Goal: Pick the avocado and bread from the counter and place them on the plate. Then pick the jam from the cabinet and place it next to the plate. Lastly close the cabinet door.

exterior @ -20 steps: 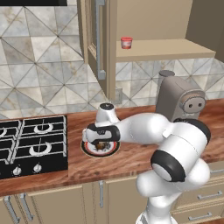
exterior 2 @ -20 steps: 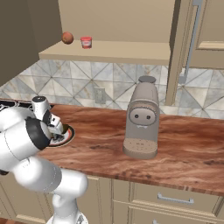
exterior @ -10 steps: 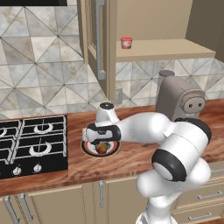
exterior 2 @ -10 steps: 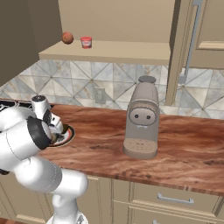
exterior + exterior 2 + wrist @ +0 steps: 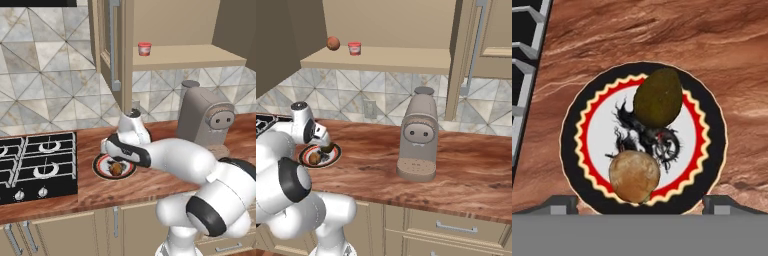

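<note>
Now the cabinet (image 5: 150,30) is standing open well above the hand (image 5: 640,202), its door (image 5: 112,45) swung out, with the jam (image 5: 144,48) sitting up on its shelf. Below the hand, spread wide and gripping nothing, the plate (image 5: 577,120) is holding avocado (image 5: 658,98) and bread (image 5: 634,176).

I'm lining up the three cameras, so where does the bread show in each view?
Left base view: bread on the plate, centre-left, below the gripper.
Right base view: bread on the plate at far left.
Hand view: bread low centre, under the avocado.
Shared landmark: the plate.
</note>
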